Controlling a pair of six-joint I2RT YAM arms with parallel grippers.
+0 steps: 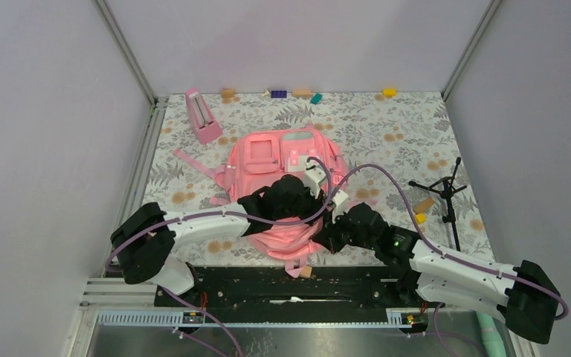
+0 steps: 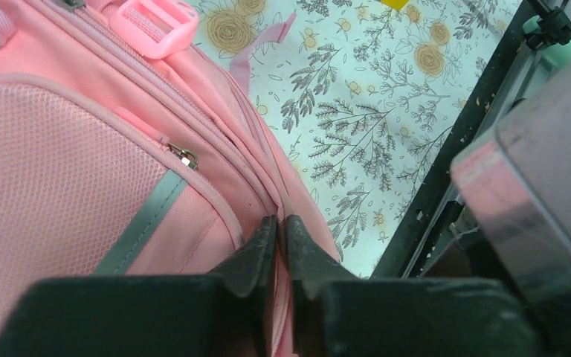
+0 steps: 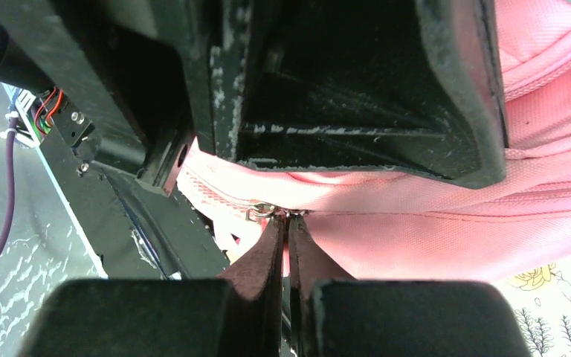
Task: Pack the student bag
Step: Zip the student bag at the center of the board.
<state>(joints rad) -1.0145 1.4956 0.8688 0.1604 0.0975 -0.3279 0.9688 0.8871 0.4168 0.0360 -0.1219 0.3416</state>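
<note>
A pink student bag (image 1: 268, 160) lies flat in the middle of the floral worktop (image 1: 401, 126), its lower end reaching the near edge. The left gripper (image 2: 281, 222) is closed tight, pinching a fold of the bag's fabric along a zip seam. Just beside it, the right gripper (image 3: 285, 221) has its jaws pressed almost together, nipping the small metal zip pull (image 3: 262, 212) on the bag's edge.
</note>
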